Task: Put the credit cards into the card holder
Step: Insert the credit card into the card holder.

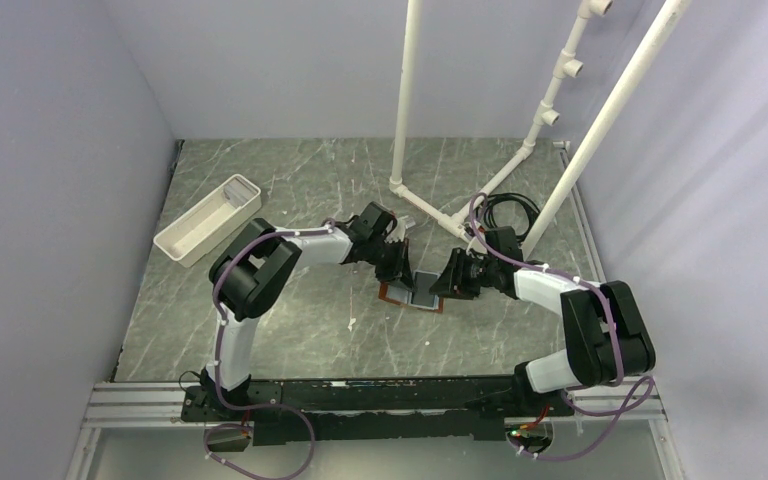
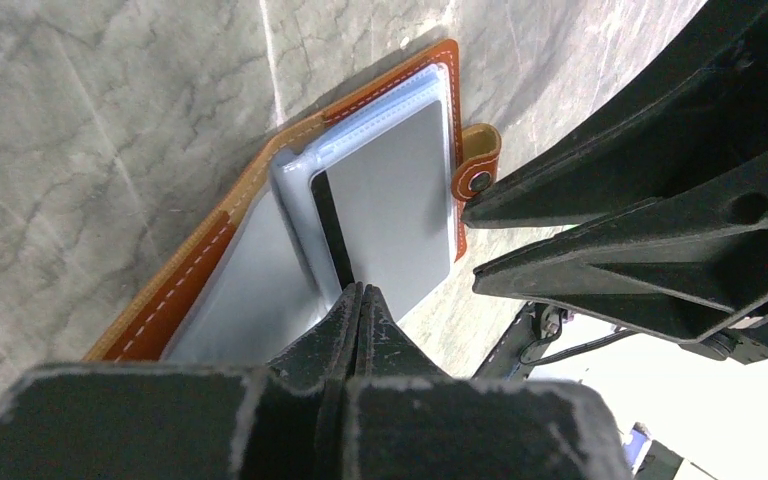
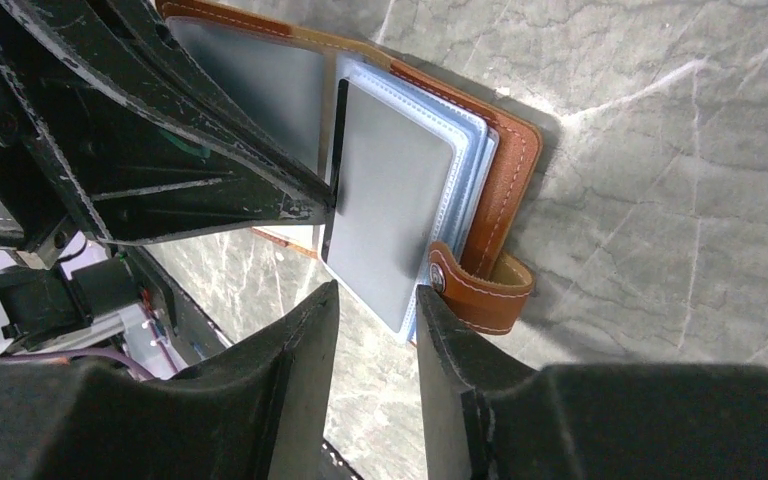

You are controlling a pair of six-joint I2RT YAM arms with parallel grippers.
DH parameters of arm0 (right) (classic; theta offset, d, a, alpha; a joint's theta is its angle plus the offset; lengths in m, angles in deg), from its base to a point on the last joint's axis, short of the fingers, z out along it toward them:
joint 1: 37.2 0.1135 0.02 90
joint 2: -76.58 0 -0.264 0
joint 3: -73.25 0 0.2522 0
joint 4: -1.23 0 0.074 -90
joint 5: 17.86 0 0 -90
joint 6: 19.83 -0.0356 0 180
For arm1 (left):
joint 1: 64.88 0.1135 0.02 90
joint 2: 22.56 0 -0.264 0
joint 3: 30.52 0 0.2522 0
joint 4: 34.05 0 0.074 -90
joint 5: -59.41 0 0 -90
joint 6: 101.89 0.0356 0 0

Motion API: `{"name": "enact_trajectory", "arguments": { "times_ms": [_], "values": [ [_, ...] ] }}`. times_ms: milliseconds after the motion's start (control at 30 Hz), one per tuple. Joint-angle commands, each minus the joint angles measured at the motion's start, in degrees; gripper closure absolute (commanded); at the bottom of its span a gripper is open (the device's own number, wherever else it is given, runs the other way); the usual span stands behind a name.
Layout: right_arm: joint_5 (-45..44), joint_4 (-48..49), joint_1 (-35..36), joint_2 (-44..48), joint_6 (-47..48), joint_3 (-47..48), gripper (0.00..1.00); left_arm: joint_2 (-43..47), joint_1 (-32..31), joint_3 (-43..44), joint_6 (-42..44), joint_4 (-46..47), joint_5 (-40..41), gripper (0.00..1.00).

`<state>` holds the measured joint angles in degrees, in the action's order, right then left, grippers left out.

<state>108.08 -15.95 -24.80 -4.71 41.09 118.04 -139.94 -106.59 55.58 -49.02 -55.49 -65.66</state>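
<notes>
The brown leather card holder (image 1: 397, 293) lies open on the marble table, also in the left wrist view (image 2: 190, 290) and the right wrist view (image 3: 510, 170). A grey credit card (image 2: 390, 215) lies on its clear sleeves. A second grey card (image 3: 250, 80) fills the other half. My left gripper (image 2: 360, 290) is shut, its tips against the card's edge by the fold (image 1: 400, 270). My right gripper (image 3: 375, 300) is open, its jaws either side of the card's end, beside the strap tab (image 3: 480, 290).
A long white plastic tray (image 1: 208, 220) stands at the back left. A white pipe frame (image 1: 430, 205) and a coil of black cable (image 1: 510, 210) are behind the grippers. Grey walls close both sides.
</notes>
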Motion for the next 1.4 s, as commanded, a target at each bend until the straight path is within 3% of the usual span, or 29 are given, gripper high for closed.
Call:
{"name": "enact_trajectory", "arguments": {
  "times_ms": [0,400,567,733,867,1167,1267,1367],
  "values": [
    [0.2,1.2,-0.2,-1.2,1.1,1.0,0.63,-0.6,0.6,-1.7,0.5,2.1,0.8,1.00],
    [2.2,2.9,-0.3,-2.0,0.3,1.0,0.63,-0.8,0.7,-2.9,0.5,2.8,0.5,1.00],
    [3.2,3.2,-0.3,-1.2,-0.4,1.0,0.71,-0.9,0.8,-2.8,0.7,2.7,0.4,1.00],
    [3.8,3.2,-0.2,-0.6,-0.2,1.2,0.71,-0.9,0.7,-2.8,0.6,2.9,0.1,1.00],
    [7.3,7.2,-0.3,-1.7,-1.9,1.0,0.71,-0.9,0.7,-2.5,0.5,2.8,-0.3,1.00],
    [10.7,11.7,0.9,-3.6,-3.6,3.5,0.61,7.9,3.8,-4.7,-4.4,7.1,-6.8,0.76],
    [11.0,14.1,3.9,-6.6,-5.1,5.8,0.59,14.1,6.7,-8.0,-7.1,10.0,-9.0,0.71],
    [10.5,17.0,8.5,-11.0,-7.9,9.0,0.57,23.0,11.2,-11.8,-6.7,5.7,-9.2,0.66]
  ]
}}
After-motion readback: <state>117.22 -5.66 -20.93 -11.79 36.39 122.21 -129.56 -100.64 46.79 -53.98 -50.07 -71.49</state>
